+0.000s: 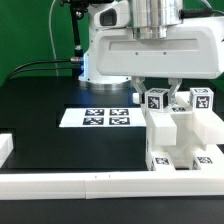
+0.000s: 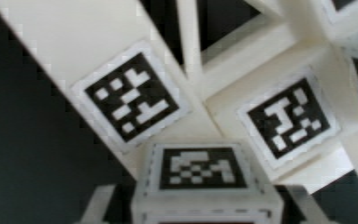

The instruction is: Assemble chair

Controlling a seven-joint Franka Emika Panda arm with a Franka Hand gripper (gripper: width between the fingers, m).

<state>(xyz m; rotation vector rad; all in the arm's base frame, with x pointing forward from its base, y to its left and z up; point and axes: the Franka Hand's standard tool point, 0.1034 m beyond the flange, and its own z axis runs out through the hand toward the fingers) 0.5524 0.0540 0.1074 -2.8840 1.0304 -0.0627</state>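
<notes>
- Along the near edge of the table in the exterior view lies the long border rail (image 1: 60, 184), and just behind it, at the exterior view's right, stands the chair (image 1: 178, 140): a blocky white stack whose tagged pieces rise under the arm.
- Over the chair, the gripper (image 1: 163, 97) reaches down among its top pieces. One tagged upright piece (image 1: 157, 100) sits between the fingers, and the wrist view shows a tagged piece (image 2: 197, 168) framed by the two fingertips (image 2: 101, 205). The pads are pressing it.
- Risk, as I judge it: if the pads have closed off-centre on that small piece, it could twist or tip rather than seat, since the neighbouring slats (image 2: 131, 90) stand very close.
- Another risk: any sideways push could shift the whole chair, which looks only butted against the rail.
- Farther back, the marker board (image 1: 103, 117) lies flat on the black table (image 1: 40, 110), well clear of the work.
- Hard to make out: the arm's body hides the chair's rear, the exterior view's right edge cuts the chair off, and the wrist view is too close and blurred to show how the pieces join.
</notes>
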